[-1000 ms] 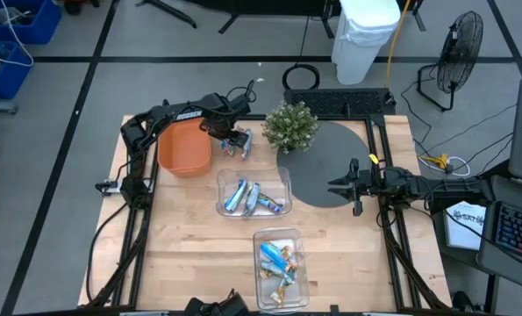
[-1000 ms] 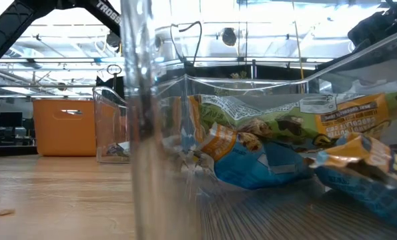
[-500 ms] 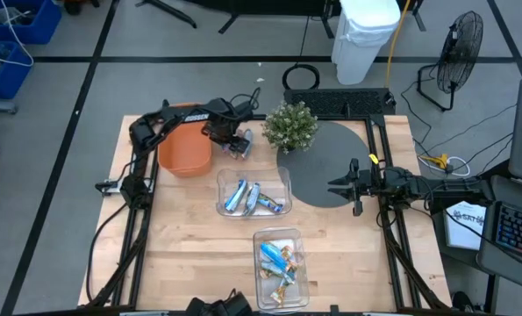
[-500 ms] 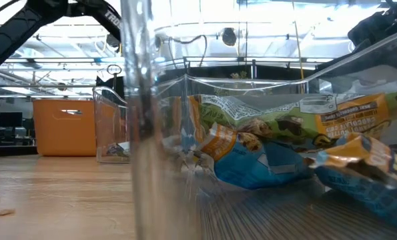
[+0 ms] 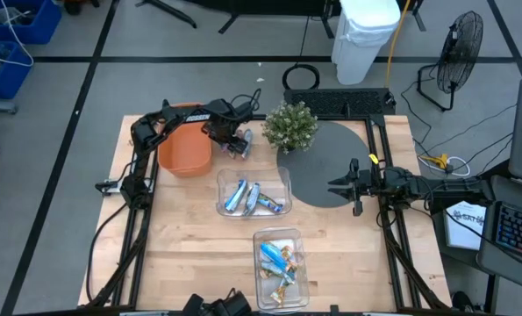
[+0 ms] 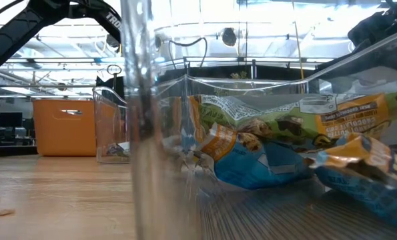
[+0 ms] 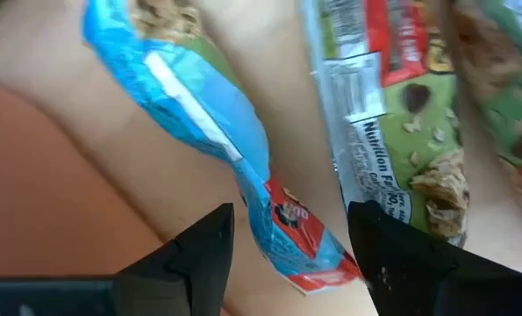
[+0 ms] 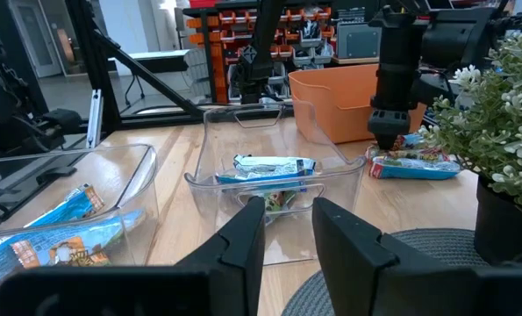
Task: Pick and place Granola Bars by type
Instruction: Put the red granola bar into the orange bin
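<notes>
Over the last second the left gripper [image 5: 235,140] has drawn back a little toward the orange bin [image 5: 184,147] and dropped onto the loose Granola Bars [image 5: 239,145] lying on the desk [image 5: 182,246] between that bin and the potted plant [image 5: 290,126]; in the final half second it has hardly moved, so it looks settled over its pick. In the left wrist view its fingers [image 7: 199,259] stand apart, straddling the end of a blue-wrapped bar [image 7: 217,140], with a green-and-red bar [image 7: 392,132] just beside it; nothing is gripped yet, and the likely next move is to close on the blue one. The neighbouring bar lies close enough that the far finger could catch it too, and the plant's leaves are near on the gripper's other side. Nearer the front of the desk from the gripper sit two clear bins: the middle bin [image 5: 253,195] holds several blue-and-silver bars, and the front bin [image 5: 281,268] holds a mix of blue and gold ones. The orange bin shows no bars from above. Farther right, the right gripper [image 5: 353,186] waits over the edge of the dark round mat [image 5: 326,162], jaws part open and empty, well apart from the work.
</notes>
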Available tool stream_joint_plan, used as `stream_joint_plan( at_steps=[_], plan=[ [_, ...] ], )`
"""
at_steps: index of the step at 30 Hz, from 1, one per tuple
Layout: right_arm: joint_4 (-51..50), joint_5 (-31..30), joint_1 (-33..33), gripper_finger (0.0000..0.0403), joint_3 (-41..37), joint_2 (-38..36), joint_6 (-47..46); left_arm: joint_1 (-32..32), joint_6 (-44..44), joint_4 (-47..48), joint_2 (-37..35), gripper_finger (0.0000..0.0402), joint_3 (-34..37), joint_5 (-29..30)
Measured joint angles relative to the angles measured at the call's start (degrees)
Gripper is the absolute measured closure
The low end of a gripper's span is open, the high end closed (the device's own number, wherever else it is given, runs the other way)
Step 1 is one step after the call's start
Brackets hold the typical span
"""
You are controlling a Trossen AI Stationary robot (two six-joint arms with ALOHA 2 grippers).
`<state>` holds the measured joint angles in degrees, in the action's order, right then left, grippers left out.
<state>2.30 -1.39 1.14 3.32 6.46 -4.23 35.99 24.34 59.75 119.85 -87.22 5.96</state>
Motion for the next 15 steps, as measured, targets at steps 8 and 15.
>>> stream_joint_plan(
  at_steps=[8,15],
  plan=[
    [0.0,0.0,0.0,0.0314,0.0,0.0,0.0,0.0,0.2,0.0,0.0,0.0174,0.0,1.6],
    [0.0,0.0,0.0,0.0314,0.0,0.0,0.0,0.0,0.3,0.0,0.0,0.0174,0.0,1.7]
  ],
)
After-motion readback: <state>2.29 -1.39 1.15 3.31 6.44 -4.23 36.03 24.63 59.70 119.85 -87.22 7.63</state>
